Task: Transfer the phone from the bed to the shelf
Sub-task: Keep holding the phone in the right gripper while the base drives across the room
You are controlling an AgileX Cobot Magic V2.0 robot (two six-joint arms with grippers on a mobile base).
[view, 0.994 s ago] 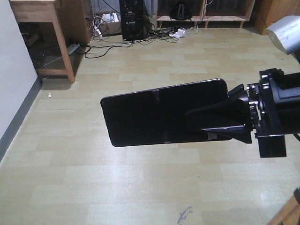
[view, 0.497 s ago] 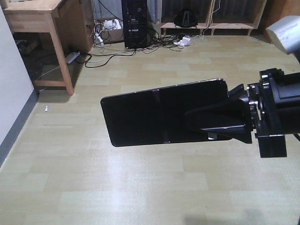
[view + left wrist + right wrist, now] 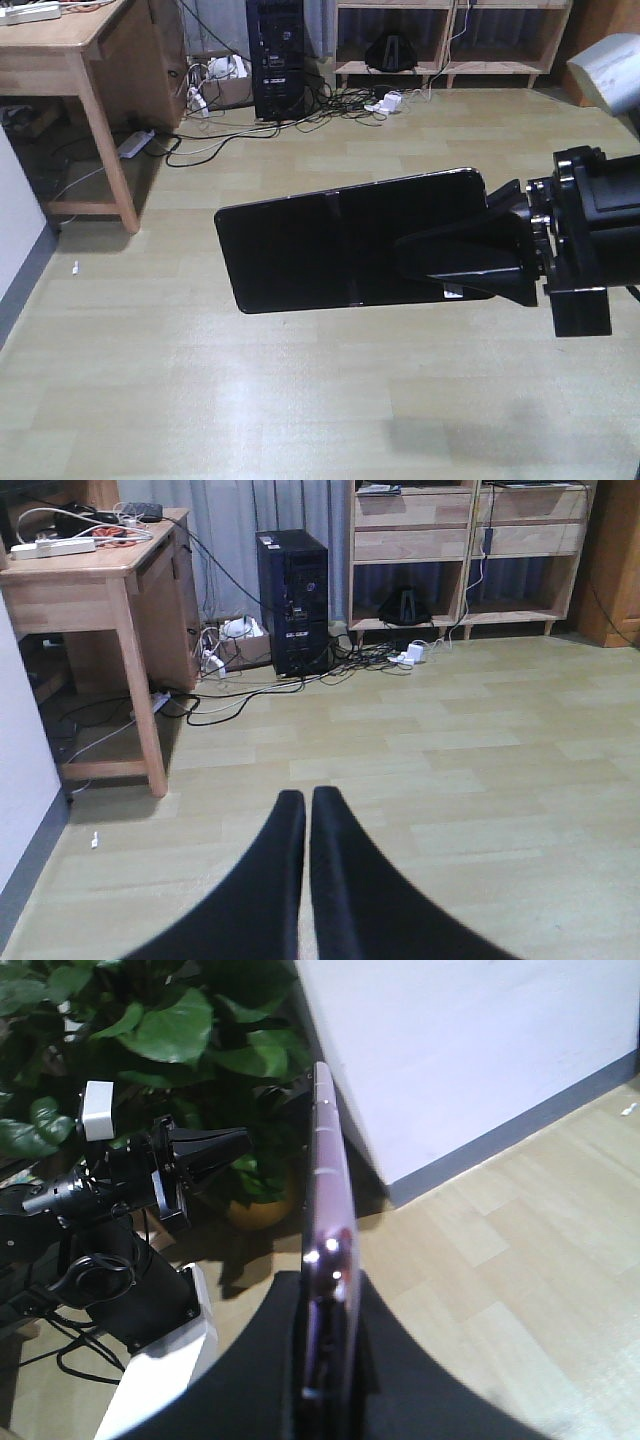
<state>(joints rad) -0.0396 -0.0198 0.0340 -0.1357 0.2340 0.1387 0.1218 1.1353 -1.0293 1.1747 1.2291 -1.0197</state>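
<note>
Closest in, the phone [image 3: 310, 250] hangs in the air above the floor [image 3: 300, 400]. It is held by one short end in the right gripper [image 3: 430, 262]. The jaws are clenched on it, one on each broad face, and the right wrist view shows the pinkish rim edge-on between them. The phone's long axis runs sideways, straight out from the jaws toward the robot's left, so most of its length sticks out free.

The left gripper [image 3: 307, 798] is clear of the phone, with its jaws pressed together on nothing. No bed is in sight.

Beyond the phone and off to its left stands a wooden bench [image 3: 70, 590]. Straight beyond the phone is a black tower [image 3: 293, 600] in a tangle of cables [image 3: 230, 140]. Farthest off, beyond the phone and a little to its right, the shelf [image 3: 412, 542] stands against the back wall.

I'd say the carry is under way. The shelf is well apart from the phone, and the right arm alone has it. My guess is the free end must go onto a board first, with the long axis laid along it.
</note>
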